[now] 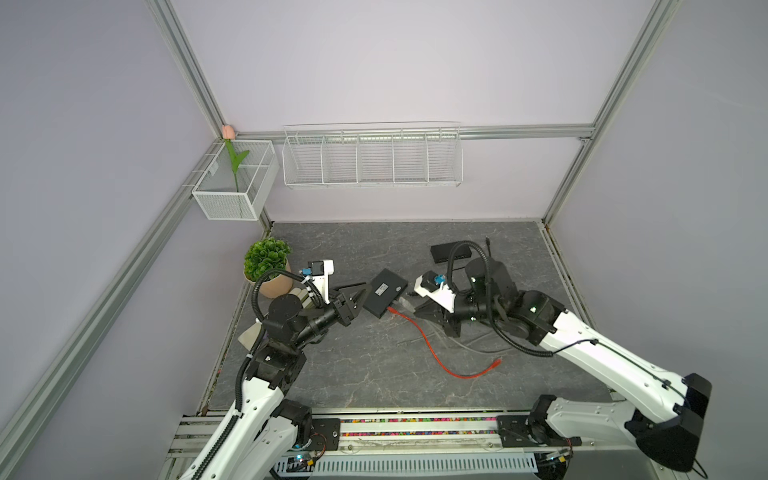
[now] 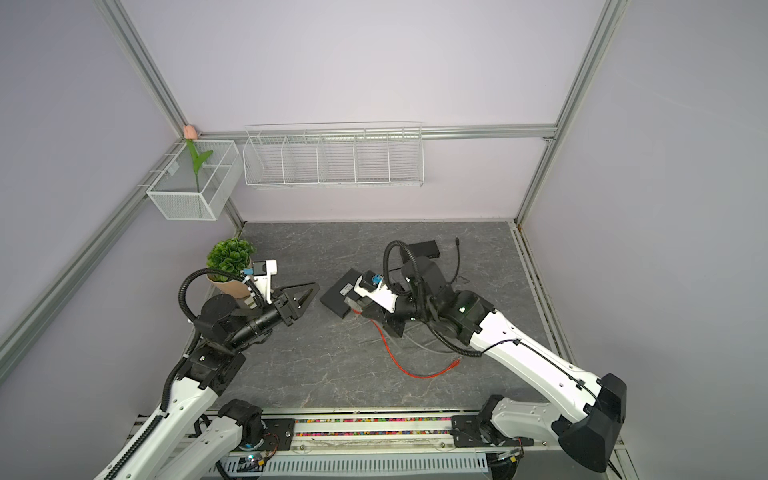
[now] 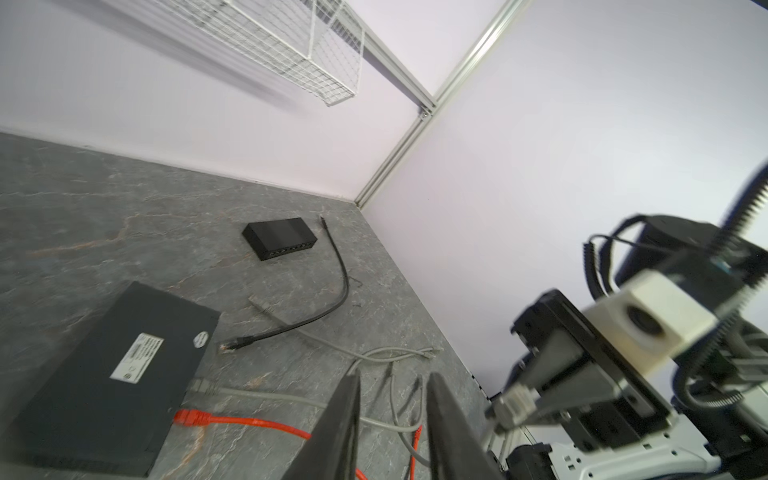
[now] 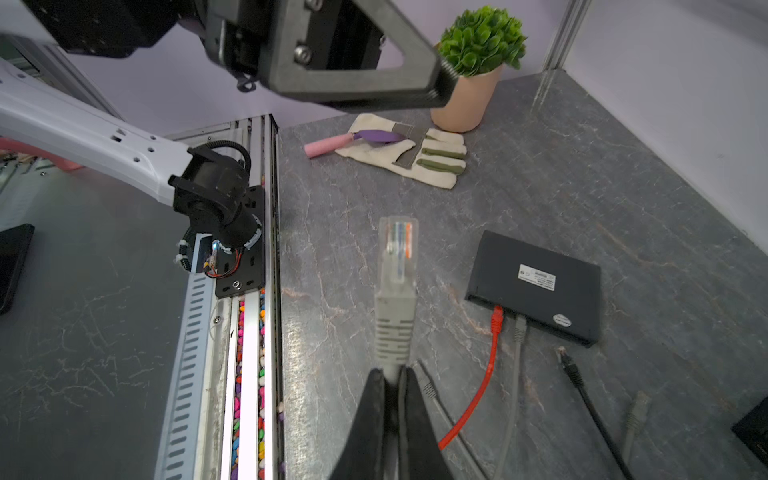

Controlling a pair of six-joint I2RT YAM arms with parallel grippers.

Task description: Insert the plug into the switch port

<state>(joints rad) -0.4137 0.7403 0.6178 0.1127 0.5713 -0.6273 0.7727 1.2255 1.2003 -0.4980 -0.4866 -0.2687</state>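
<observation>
Right gripper (image 4: 390, 374) grasps grey RJ45 plug (image 4: 397, 257) by tail; left gripper (image 3: 392, 376) parted, empty. Step: carry to switch (image 4: 552, 299). Next: align with free port (red plug (image 4: 497, 319) occupies one)

No readable text anywhere, as far as we can tell. The switch (image 4: 582, 291) has a white rectangular label (image 4: 536, 277) with dark print lines and what looks like a small round mark, but it's too small and blurred for us to read. Near one corner there's an oval sticker (image 4: 562, 320) with illegible print. The left wrist view shows both, smeared. In both top views the label is just a pale patch.
</observation>
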